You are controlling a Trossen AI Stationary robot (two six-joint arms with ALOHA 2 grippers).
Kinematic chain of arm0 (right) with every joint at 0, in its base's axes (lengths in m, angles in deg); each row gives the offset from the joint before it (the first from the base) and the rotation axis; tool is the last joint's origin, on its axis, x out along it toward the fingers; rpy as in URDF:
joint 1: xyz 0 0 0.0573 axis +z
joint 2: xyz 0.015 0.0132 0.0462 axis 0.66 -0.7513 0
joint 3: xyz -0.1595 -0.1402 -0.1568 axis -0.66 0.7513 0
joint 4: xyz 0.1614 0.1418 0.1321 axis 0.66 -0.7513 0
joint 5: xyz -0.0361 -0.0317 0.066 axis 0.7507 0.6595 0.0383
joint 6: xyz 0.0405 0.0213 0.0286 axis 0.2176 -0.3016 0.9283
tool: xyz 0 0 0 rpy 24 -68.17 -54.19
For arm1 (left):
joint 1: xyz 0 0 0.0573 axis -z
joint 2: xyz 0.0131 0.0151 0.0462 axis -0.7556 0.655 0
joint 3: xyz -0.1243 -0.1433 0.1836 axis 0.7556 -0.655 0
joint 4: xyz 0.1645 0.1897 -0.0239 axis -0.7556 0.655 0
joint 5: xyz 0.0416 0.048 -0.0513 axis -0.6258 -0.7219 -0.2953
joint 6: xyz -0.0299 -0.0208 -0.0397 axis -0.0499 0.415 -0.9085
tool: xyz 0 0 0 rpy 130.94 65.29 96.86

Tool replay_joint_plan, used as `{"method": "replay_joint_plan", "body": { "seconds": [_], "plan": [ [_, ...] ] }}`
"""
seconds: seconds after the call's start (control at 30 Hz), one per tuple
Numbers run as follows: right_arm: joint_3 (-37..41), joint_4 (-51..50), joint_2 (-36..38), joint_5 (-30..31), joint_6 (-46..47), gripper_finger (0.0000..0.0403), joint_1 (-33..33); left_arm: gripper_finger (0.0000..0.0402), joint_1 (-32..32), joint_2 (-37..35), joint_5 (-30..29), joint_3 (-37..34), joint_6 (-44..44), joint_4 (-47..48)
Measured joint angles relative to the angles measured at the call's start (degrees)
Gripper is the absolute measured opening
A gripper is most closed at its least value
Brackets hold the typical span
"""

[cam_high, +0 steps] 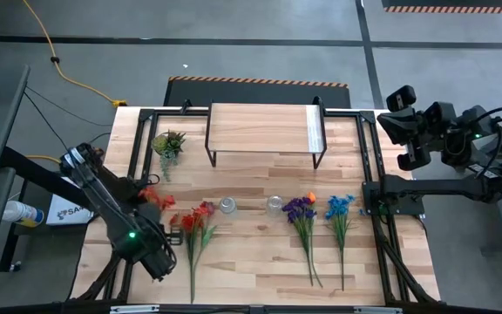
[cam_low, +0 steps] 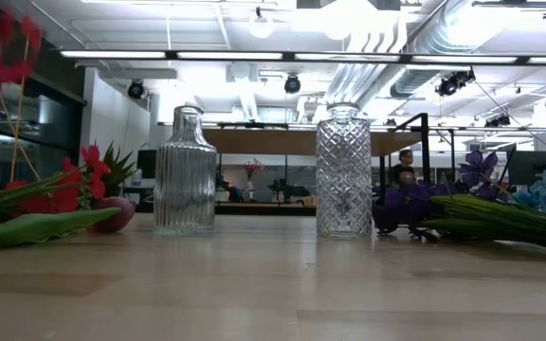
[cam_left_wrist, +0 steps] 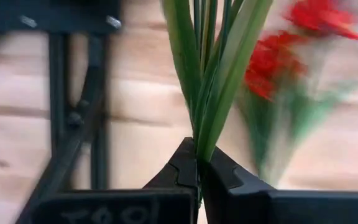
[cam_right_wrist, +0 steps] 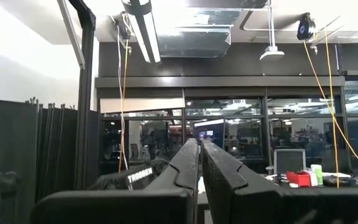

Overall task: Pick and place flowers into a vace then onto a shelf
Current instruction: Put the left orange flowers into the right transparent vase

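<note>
The left arm's fingers (cam_left_wrist: 197, 177), clamped on a red flower's stems (cam_left_wrist: 211, 81) running lengthwise away from them near the surface's (cam_high: 251, 262) left edge, sit nearer the vases (cam_high: 227, 206) than the closed right fingers (cam_right_wrist: 199, 180), parked off the right edge.

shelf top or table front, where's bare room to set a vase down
The shelf top is bare. Bare table also lies between the red flowers and purple flowers, in front of the two vases. The flower row is crowded, most by the left end effector.
</note>
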Motion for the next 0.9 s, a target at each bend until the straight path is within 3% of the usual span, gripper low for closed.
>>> {"method": "replay_joint_plan", "body": {
  "seconds": [0.4, 0.7, 0.9],
  "plan": [
    [0.0, -1.7, 0.0, 0.0, 0.0, 0.0012, 0.0, 0.0035, 1.1, -0.8, -32.2, 5.7, 3.0, 0.1],
    [0.0, -2.1, 0.0, 0.5, -0.8, 0.0012, 0.0, 0.0035, 1.1, -0.9, -49.1, 6.3, 6.5, 0.3],
    [0.0, -2.1, 0.0, 0.9, -2.6, 0.0012, 0.0, 0.0035, 1.1, -1.0, -56.8, 13.2, 19.4, 0.1]
  ]
}}
